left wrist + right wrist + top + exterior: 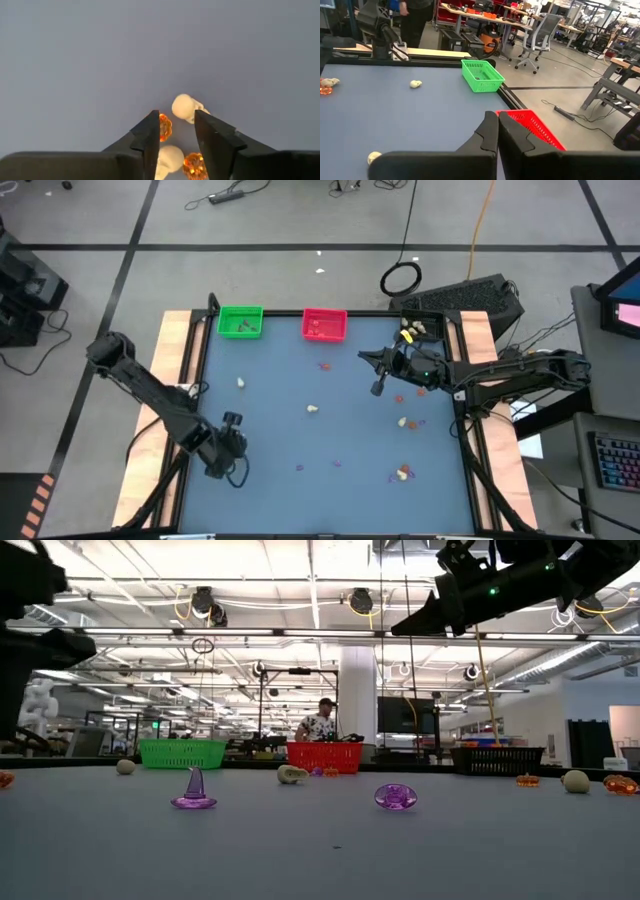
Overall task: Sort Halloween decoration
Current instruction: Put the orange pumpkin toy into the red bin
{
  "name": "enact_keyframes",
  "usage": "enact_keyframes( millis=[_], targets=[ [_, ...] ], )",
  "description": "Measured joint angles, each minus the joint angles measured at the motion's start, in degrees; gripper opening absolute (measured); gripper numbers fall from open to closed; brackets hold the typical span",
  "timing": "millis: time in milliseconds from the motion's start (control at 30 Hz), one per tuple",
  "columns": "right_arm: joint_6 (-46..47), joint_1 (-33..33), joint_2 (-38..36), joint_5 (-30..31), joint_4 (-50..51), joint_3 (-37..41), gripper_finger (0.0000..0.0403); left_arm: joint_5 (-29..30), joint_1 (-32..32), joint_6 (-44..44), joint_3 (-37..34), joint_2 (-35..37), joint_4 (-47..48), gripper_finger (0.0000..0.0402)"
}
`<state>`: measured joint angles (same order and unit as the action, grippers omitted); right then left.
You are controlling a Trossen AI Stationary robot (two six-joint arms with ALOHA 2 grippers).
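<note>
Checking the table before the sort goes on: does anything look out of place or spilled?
Nothing damaged. Small trinkets lie scattered loose over the table, outside the green tray and red tray.

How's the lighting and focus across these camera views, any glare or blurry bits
Low view: bright ceiling strips glare behind; the purple hat is sharp, the table's near edge is soft. Left wrist view: even light, the left gripper and its open fingers are slightly soft, the cream trinket is crisp. High view: flat light, faint shadows. Right wrist view: the fingers are blurred, the green tray is clear.
</note>
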<state>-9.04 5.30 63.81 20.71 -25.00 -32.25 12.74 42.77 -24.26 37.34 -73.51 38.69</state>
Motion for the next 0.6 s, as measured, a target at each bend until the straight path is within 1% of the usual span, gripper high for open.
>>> enact_keyframes(
  millis=[133, 233, 467, 600],
  targets=[
    [0.01, 0.00, -0.02, 0.00, 0.01, 0.00, 0.0000, 1.84, 1.85, 1.05, 0.00, -3.00, 0.45, 0.0149],
    [0.64, 0.00, -0.02, 0.00, -0.02, 0.00, 0.0000, 2.59, 2.09, 1.08, 0.00, -5.07, 1.28, 0.0153],
    [0.83, 0.00, -0.02, 0.00, 0.01, 0.00, 0.0000, 3.01, 2.11, 0.60, 0.00, -7.91, 1.52, 0.0152],
    [0.83, 0.00, -0.02, 0.00, 0.01, 0.00, 0.0000, 3.53, 2.11, 0.60, 0.00, -8.62, 1.45, 0.0141]
  ],
)
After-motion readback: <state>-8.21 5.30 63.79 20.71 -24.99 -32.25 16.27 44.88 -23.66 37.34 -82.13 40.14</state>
